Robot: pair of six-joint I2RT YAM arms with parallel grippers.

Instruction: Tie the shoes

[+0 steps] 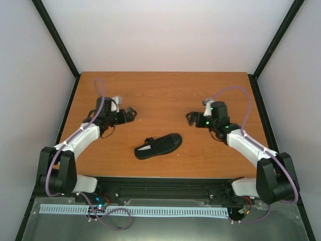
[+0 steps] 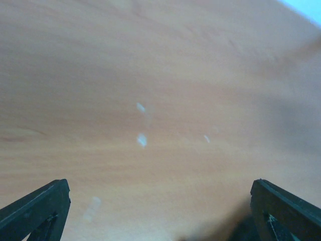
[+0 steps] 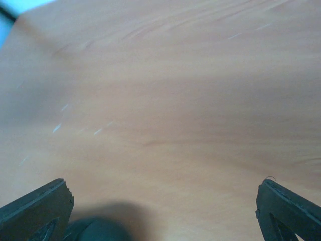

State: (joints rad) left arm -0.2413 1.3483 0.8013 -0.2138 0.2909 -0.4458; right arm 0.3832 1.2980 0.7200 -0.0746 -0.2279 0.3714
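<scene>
A small black low-top shoe [image 1: 158, 145] with a pale inner sole lies on the wooden table [image 1: 165, 90], toe to the right, near the front middle. A small black piece sticks out at its far side near the heel end. My left gripper [image 1: 131, 114] is open and empty, up and left of the shoe. My right gripper [image 1: 189, 118] is open and empty, up and right of the toe. In the left wrist view the fingertips [image 2: 40, 208] stand wide apart over bare wood. In the right wrist view the fingertips [image 3: 288, 208] are also wide apart, with the dark blurred shoe toe [image 3: 95, 230] at the bottom left.
Black frame posts [image 1: 59, 40] and pale walls enclose the table on three sides. The table's front edge [image 1: 165, 176] runs just below the shoe, with the arm bases and a black rail in front of it.
</scene>
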